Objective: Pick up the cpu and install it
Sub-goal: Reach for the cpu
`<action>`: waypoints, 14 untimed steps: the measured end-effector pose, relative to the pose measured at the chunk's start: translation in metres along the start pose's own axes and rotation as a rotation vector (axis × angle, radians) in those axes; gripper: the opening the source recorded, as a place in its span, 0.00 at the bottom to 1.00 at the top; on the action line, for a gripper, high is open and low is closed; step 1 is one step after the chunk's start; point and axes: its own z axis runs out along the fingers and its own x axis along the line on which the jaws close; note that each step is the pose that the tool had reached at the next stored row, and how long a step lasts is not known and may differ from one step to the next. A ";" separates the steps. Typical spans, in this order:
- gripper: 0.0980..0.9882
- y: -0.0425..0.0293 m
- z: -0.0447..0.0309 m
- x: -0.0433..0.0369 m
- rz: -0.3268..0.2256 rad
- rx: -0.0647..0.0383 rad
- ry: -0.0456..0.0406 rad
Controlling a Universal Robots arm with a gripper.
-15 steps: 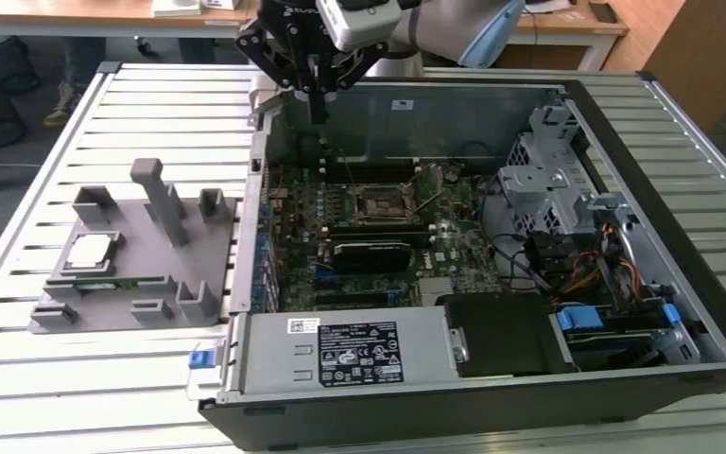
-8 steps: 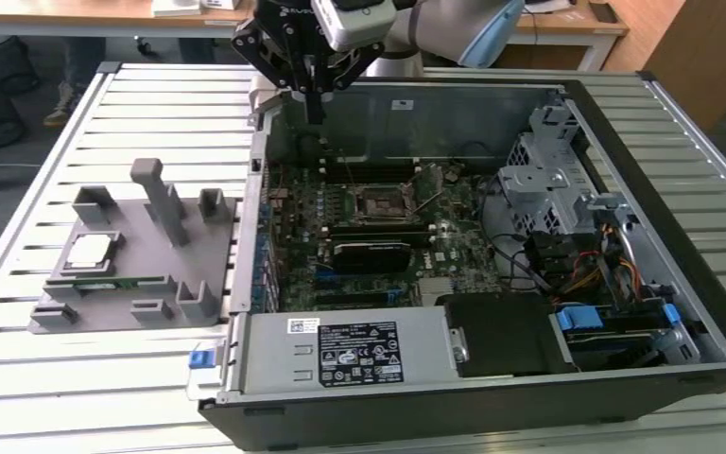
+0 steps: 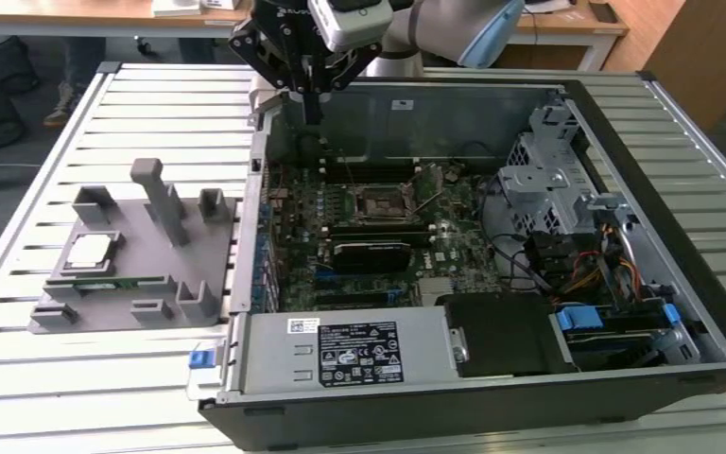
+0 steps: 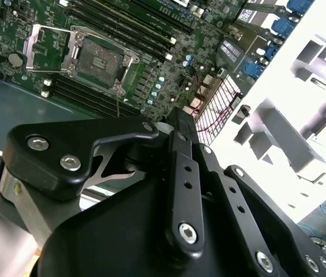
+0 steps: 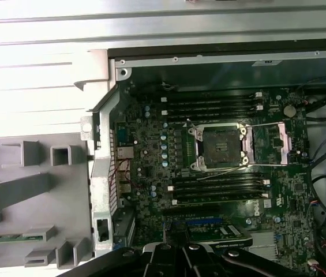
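In the exterior view the gripper (image 3: 317, 115) hangs at the upper middle of the frame, over the far wall of the open computer case (image 3: 615, 312). Its jaws are closed together and hold nothing. The cpu (image 3: 90, 250) lies flat on the grey fixture (image 3: 148, 303) at the exterior view's left, on the table (image 3: 60, 397), well apart from the gripper.

In the second wrist view the motherboard socket (image 4: 96, 57) shows beyond the black linkage.

In the first wrist view the socket's bracket (image 5: 273, 141) is swung aside.

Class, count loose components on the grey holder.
2: the cpu on the holder at the exterior view's left; the green memory stick just nearer the camera. Others possibly hidden.
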 end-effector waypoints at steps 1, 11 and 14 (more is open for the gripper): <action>0.01 0.0000 0.0000 0.0003 0.000 0.000 0.0000; 0.01 -0.0002 0.0004 0.0030 0.000 0.000 0.0000; 0.01 -0.0003 0.0005 0.0039 0.000 0.000 0.0000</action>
